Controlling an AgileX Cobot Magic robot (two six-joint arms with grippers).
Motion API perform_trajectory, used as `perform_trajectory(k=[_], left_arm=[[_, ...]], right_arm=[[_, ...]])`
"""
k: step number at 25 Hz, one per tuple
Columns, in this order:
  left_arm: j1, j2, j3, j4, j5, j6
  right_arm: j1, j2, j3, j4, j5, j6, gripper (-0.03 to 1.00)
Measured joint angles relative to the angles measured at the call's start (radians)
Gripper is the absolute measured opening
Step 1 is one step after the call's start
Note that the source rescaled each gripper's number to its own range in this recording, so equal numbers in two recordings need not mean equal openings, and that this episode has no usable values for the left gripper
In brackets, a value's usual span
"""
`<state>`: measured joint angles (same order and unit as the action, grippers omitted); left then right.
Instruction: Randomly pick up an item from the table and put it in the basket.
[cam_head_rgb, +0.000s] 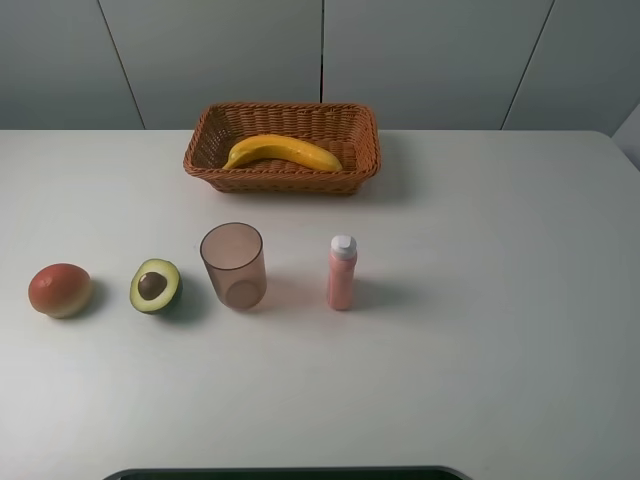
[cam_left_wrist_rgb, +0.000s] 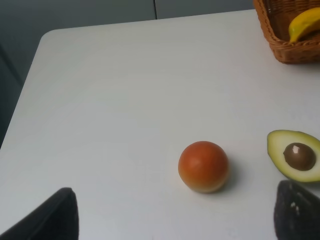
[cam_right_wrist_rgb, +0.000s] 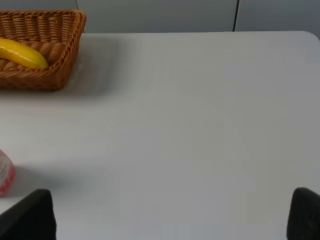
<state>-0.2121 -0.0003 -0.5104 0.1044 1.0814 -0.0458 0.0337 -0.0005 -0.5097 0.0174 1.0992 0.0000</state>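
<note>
Banana (cam_head_rgb: 283, 151) lies in basket (cam_head_rgb: 281, 146) at 12 o'clock; placing looks done; both grippers spread, empty, only retreat remains

Cropped at wrist-frame edges beyond the fingers (cam_left_wrist_rgb: 55, 215): basket (cam_left_wrist_rgb: 292, 47), banana (cam_left_wrist_rgb: 305, 25), avocado half (cam_left_wrist_rgb: 295, 155), pink bottle (cam_right_wrist_rgb: 4, 172). Bottle label unreadable.

We record one banana (cam_head_rgb: 283, 151), long, curved, yellow, lying on its side inside the basket (cam_head_rgb: 370, 140), ends toward the short walls. The basket is brown woven wicker, rectangular, with flared sides, upright near the far edge of the plain white table (cam_head_rgb: 500, 300).
</note>
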Motion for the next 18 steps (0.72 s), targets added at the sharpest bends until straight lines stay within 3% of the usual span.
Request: perform_trajectory(k=[18], left_arm=[[0.0, 0.0, 0.0, 0.0, 0.0, 0.0]], right_arm=[[0.0, 0.0, 0.0, 0.0, -0.002, 0.0, 1.0]])
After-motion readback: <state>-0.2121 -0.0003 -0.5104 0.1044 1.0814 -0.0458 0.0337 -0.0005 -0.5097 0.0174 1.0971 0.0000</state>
